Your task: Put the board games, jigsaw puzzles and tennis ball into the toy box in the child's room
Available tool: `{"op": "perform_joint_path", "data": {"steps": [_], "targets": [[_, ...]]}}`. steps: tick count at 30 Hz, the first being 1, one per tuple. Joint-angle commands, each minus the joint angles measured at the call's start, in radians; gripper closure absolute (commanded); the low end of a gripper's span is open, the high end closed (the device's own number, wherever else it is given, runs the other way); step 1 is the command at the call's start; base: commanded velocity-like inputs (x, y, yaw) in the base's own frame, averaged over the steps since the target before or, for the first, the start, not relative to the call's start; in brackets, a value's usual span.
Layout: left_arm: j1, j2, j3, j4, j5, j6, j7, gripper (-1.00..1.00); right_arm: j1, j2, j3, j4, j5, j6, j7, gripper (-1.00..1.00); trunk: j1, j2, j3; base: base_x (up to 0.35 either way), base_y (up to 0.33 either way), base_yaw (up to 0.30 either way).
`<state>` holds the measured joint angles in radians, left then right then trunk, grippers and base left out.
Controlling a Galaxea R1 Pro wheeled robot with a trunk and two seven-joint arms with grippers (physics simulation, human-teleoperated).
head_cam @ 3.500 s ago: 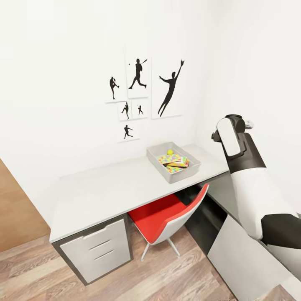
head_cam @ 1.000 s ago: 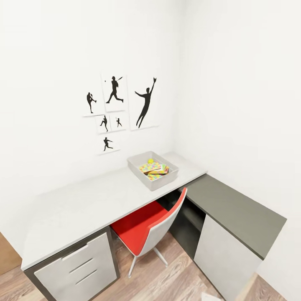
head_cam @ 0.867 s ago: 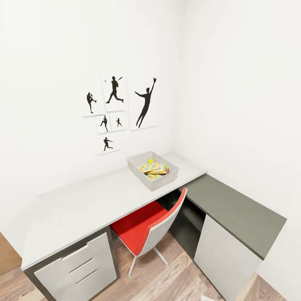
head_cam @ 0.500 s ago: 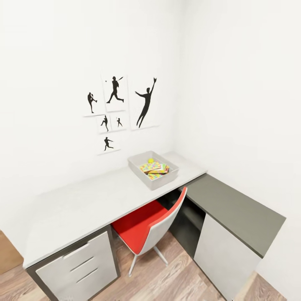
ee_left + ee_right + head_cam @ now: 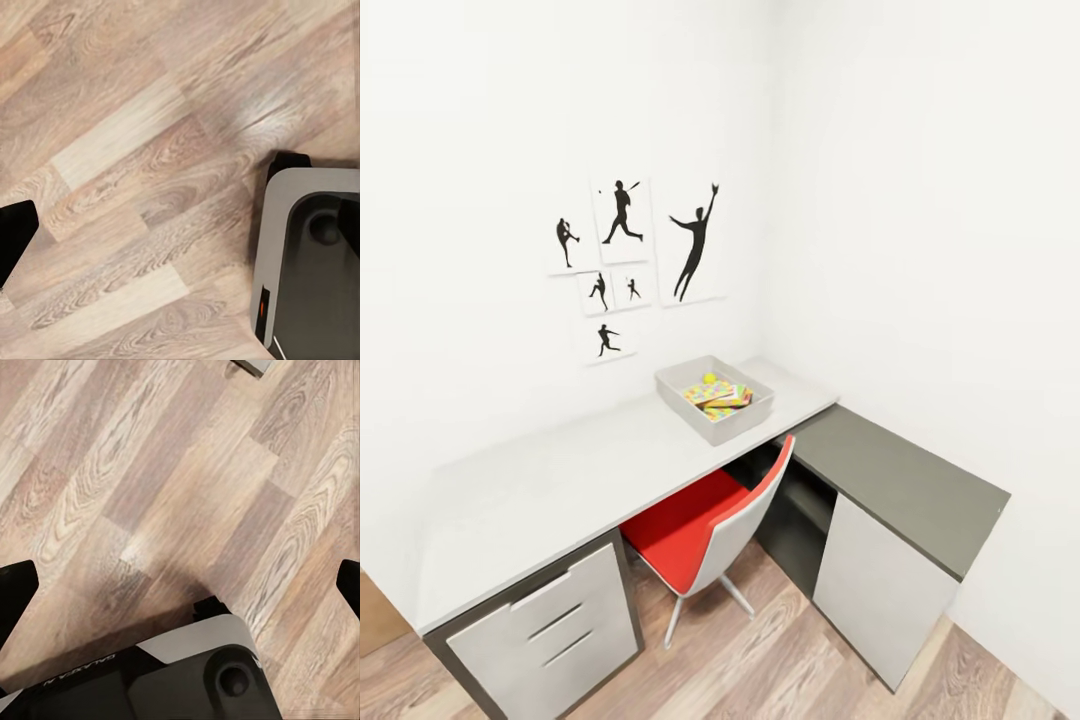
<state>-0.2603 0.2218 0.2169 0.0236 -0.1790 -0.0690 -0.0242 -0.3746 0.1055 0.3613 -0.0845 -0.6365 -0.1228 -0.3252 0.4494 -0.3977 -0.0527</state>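
- From my head camera, the toy box [image 5: 714, 399] sits on the white table [image 5: 560, 475], near its far end by the corner of the room.
- Inside the box a tennis ball [image 5: 709, 378] lies beside the jigsaw puzzles [image 5: 710, 392], with a flat board game [image 5: 731, 400] on top; its print is too small for me to read.
- A red chair [image 5: 705, 525] stands tucked under the table, and black baseball pictures [image 5: 628, 262] hang on the wall above.
- My left gripper [image 5: 180, 232] points down at the wood floor [image 5: 135, 150]; both dark fingertips sit at opposite edges of the view, spread wide with nothing between.
- My right gripper [image 5: 180, 581] does likewise, fingers wide apart over bare planks.
- Below it my own base [image 5: 150, 679] carries grey lettering that looks like "GALAXEA", though I cannot read it surely.
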Motion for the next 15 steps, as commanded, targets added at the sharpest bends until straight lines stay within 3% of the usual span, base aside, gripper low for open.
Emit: {"op": "perform_joint_path", "data": {"steps": [1,9,15], "targets": [[-0.001,0.001,0.009,0.002,-0.01,-0.006,-0.002,-1.0,0.001,0.0,0.008,0.001,-0.01,-0.004,-0.003,-1.0,0.001,-0.002,-0.003,-0.008,0.005,-0.236],[0.0,0.0,0.009,0.002,-0.009,-0.009,-0.002,-1.0,0.013,0.0,0.008,0.0,-0.009,-0.007,-0.003,-1.0,0.001,-0.002,-0.003,-0.015,0.001,-0.234],[0.0,-0.004,0.014,0.002,-0.004,-0.009,-0.002,-1.0,0.014,0.0,0.008,0.0,-0.011,-0.008,-0.003,-1.0,0.001,-0.002,-0.002,-0.007,0.0,-0.048]]}}
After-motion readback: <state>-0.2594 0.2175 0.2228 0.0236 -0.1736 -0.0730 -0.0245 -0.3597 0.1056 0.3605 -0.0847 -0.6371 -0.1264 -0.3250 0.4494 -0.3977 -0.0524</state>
